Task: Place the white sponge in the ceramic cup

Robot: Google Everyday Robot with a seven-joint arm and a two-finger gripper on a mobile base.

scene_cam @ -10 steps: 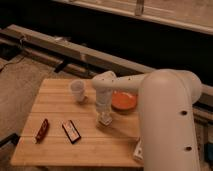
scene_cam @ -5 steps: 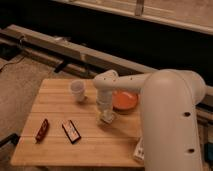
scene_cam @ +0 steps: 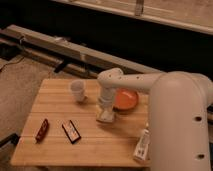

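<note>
The ceramic cup (scene_cam: pixel 78 91) is small, plain and white. It stands upright on the wooden table (scene_cam: pixel 55 107), left of centre near the far edge. My gripper (scene_cam: pixel 105 113) points straight down at the middle of the table, right of the cup and beside the orange bowl. The white sponge (scene_cam: pixel 106 118) is an off-white block directly under the gripper tip, at table level. The gripper partly covers the sponge. I cannot tell whether the sponge rests on the table or is held.
A wide orange bowl (scene_cam: pixel 125 100) sits just right of the gripper. A red packet (scene_cam: pixel 41 130) and a dark flat packet (scene_cam: pixel 71 131) lie at the front left. A white tube-shaped bottle (scene_cam: pixel 141 145) lies at the front right edge, beside my arm's large body.
The gripper has shifted very slightly to the right over the sponge. Nothing else has moved.
</note>
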